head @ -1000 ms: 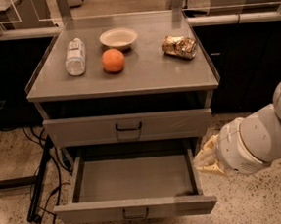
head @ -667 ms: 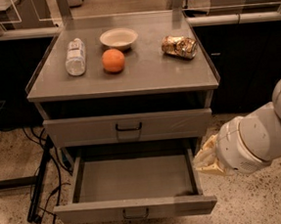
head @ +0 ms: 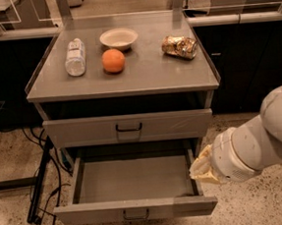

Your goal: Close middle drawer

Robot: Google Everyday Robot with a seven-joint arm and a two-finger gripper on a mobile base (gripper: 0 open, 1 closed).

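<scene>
Currently the wide, shallow grey metal middle drawer [head: 132, 180] is standing pulled far out of the grey metal cabinet [head: 148, 77], towards the camera. Its low front panel [head: 90, 213] is lying nearest to the camera, with the small dark loop handle [head: 136, 214] at its middle. Above it, the taller upper drawer [head: 171, 124] is sitting shut.

The robot's white arm [head: 261, 138] is reaching in from the right side of the picture. The gripper [head: 200, 168], at the arm's tan-coloured end, is hanging just beside the right wall of the open drawer, near its front right corner. It is shut, and I can see nothing in it.

One relation is deciding the next move. The front panel is lying to the left of the gripper and a little nearer to the camera, with its long axis running left to right. The drawer itself is sliding along the other axis, away from the camera and into the cabinet. In my judgement the gripper is needing to come around to the outer face of the panel and then push straight towards the cabinet. A push far from the handle could perhaps skew the drawer on its runners.
</scene>
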